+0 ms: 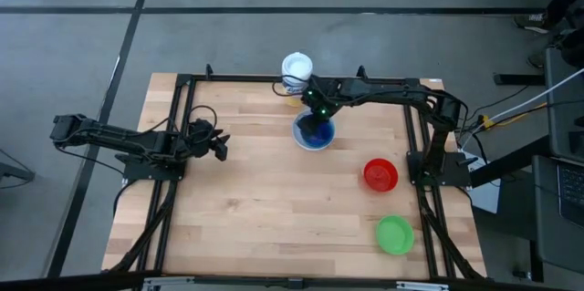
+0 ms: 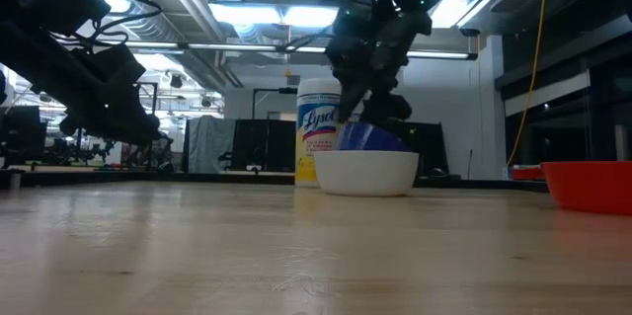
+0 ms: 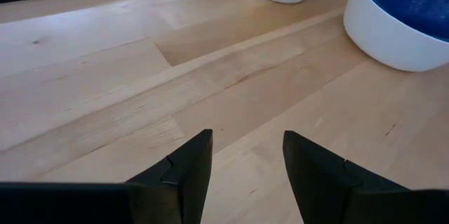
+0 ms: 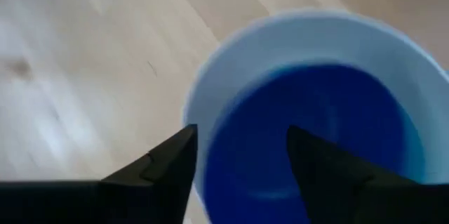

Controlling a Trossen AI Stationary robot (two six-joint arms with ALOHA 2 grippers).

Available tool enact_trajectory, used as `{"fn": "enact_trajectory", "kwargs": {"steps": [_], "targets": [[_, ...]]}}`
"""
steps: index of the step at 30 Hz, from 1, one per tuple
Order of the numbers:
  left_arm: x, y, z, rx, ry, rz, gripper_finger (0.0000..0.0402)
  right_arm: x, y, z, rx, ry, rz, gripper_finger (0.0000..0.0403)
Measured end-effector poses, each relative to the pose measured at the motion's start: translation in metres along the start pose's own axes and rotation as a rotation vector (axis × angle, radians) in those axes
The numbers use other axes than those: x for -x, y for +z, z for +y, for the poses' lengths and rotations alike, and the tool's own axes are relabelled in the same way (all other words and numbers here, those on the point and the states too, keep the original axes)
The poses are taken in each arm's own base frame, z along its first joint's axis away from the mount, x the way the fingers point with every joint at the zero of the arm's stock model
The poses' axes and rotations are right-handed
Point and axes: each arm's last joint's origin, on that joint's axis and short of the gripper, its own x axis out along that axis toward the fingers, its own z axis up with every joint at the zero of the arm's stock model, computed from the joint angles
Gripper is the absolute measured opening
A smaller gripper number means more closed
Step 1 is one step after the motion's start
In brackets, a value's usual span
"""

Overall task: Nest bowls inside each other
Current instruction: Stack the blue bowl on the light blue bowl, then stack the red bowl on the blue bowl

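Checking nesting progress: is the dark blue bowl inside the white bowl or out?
Inside: the dark blue bowl sits within the white bowl, tilted in the low view.

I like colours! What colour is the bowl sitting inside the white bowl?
Dark blue bowl, inside the white bowl; clearest in the right wrist view.

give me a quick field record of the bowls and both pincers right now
nested: dark blue bowl tilted inside white bowl
loose: red bowl, green bowl, apart on the table's right side
right pincer: open, above the blue bowl, holding nothing
left pincer: open, waiting at table's left
behind: wipes container
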Motion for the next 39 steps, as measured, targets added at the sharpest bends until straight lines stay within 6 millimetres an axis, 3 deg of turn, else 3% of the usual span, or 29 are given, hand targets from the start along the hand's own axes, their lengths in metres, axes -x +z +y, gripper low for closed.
{"fn": "enact_trajectory", "kwargs": {"steps": [8, 20, 23, 26, 28, 30, 39], "targets": [[0.000, 0.000, 0.000, -0.008, 0.001, 0.000, 0.0171, 0.000, -0.007, -0.004, 0.011, -0.056, 0.057, 0.0141], [0.000, 0.000, 0.000, -0.012, 0.001, 0.005, 0.0171, 0.003, -0.015, -0.013, -0.006, -0.241, 0.109, 0.0154], [0.000, 0.000, 0.000, -0.012, 0.001, 0.005, 0.0171, 0.002, -0.017, -0.011, 0.018, -0.265, 0.108, 0.0107], [0.000, 0.000, 0.000, -0.012, 0.001, 0.005, 0.0171, 0.002, -0.016, -0.011, 0.023, -0.284, 0.094, 0.0035], [0.000, 0.000, 0.000, -0.012, 0.001, 0.005, 0.0171, 0.002, -0.016, -0.012, 0.027, -0.269, 0.102, 0.0012], [0.000, -0.001, 0.001, -0.014, 0.003, 0.006, 0.0171, 0.002, -0.016, -0.011, 0.024, -0.239, 0.113, 0.0026], [0.000, -0.002, 0.002, -0.025, 0.013, 0.017, 0.0171, 0.001, -0.015, -0.008, -0.007, -0.132, 0.132, 0.0207]]}}
